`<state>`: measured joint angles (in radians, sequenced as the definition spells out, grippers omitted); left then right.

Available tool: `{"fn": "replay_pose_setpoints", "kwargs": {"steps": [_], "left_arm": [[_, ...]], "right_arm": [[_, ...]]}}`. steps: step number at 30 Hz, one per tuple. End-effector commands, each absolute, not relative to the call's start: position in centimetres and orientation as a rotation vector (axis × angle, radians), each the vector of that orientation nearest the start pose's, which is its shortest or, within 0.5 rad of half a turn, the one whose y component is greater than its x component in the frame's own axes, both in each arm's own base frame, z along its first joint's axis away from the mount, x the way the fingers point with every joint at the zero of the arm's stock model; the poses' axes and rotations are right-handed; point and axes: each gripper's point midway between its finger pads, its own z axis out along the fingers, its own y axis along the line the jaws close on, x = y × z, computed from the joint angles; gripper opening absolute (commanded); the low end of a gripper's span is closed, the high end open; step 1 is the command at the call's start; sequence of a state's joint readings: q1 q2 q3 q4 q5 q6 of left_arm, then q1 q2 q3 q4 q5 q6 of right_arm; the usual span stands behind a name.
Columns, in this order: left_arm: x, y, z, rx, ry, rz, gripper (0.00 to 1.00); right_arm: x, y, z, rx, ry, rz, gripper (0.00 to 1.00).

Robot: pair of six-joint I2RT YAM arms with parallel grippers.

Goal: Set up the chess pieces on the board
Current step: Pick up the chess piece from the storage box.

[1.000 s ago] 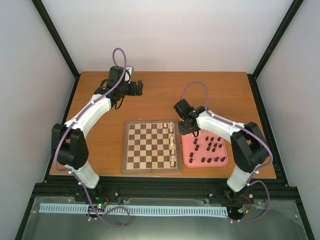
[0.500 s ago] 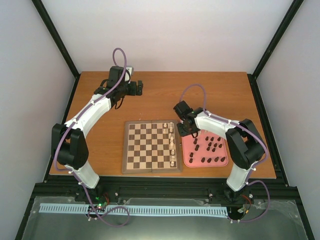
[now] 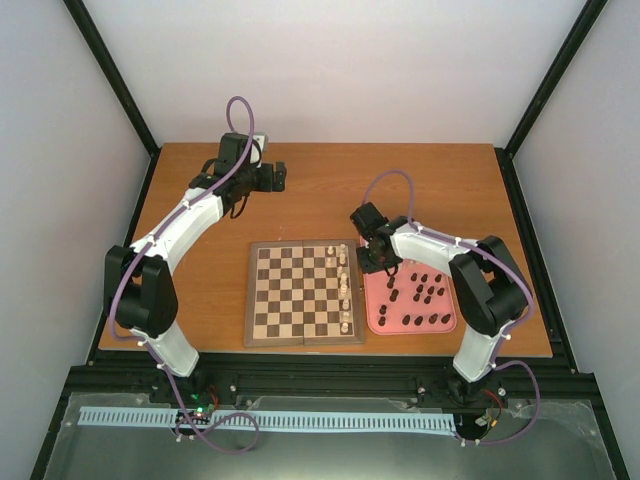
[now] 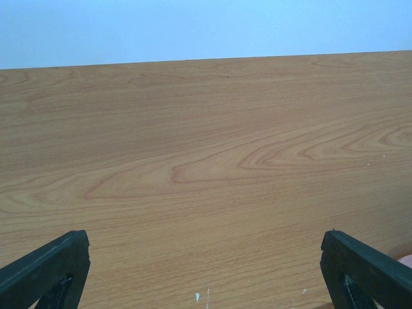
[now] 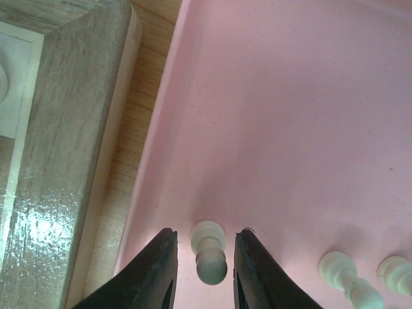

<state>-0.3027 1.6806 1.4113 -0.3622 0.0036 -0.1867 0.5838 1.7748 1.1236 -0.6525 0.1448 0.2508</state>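
The board (image 3: 300,341) lies at the table's middle, with cream chess pieces (image 3: 344,290) lined along its right columns. Dark pieces (image 3: 425,290) stand in the pink tray (image 3: 372,318) to its right. My right gripper (image 3: 381,262) hangs low over the tray's far left corner. In the right wrist view its jaws (image 5: 206,233) straddle a small pale pawn (image 5: 210,251), with a thin gap on each side. Two more pale pieces (image 5: 344,273) stand to the right. My left gripper (image 3: 282,176) is far back on the left, wide open over bare wood (image 4: 205,238).
The board's wooden border (image 5: 71,96) runs close along the tray's left rim (image 5: 154,161), with a narrow strip of table between them. The left fingers (image 4: 45,270) hover above plain tabletop near the back wall.
The right gripper's jaws have drawn in around the pawn, and the arm has lowered slightly toward the tray. The left arm has not moved.
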Motion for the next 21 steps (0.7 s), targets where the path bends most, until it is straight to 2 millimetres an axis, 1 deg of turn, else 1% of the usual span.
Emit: {"fn": "replay_pose_setpoints", "kwargs": {"steps": [1,3,9,14,17,19,21], "left_arm": [[48.4,-14.7,23.5,0.109,2.189,-0.276,1.0],[48.4,-14.7,23.5,0.109,2.191,-0.277,1.0],[48.4,-14.8,23.5,0.108,2.191,-0.279,1.0],[48.4,-14.8,23.6,0.108,2.191,-0.28,1.0],[48.4,-14.7,23.6,0.108,2.191,-0.278,1.0],[48.4,-14.7,23.6,0.107,2.191,-0.277,1.0],[48.3,-14.7,23.7,0.108,2.188,-0.279,1.0]], "right_arm": [[31.9,18.0,2.5,-0.445,2.828,-0.04,0.26],[31.8,17.9,2.5,-0.444,2.831,-0.039,0.26],[31.8,17.7,2.8,-0.432,2.821,-0.045,0.19],[32.1,17.7,3.4,-0.425,2.804,-0.044,0.11],[32.5,17.9,4.7,-0.415,2.774,-0.033,0.1],[32.7,17.9,6.1,-0.408,2.75,-0.025,0.09],[32.9,18.2,7.8,-0.4,2.718,-0.011,0.09]]}}
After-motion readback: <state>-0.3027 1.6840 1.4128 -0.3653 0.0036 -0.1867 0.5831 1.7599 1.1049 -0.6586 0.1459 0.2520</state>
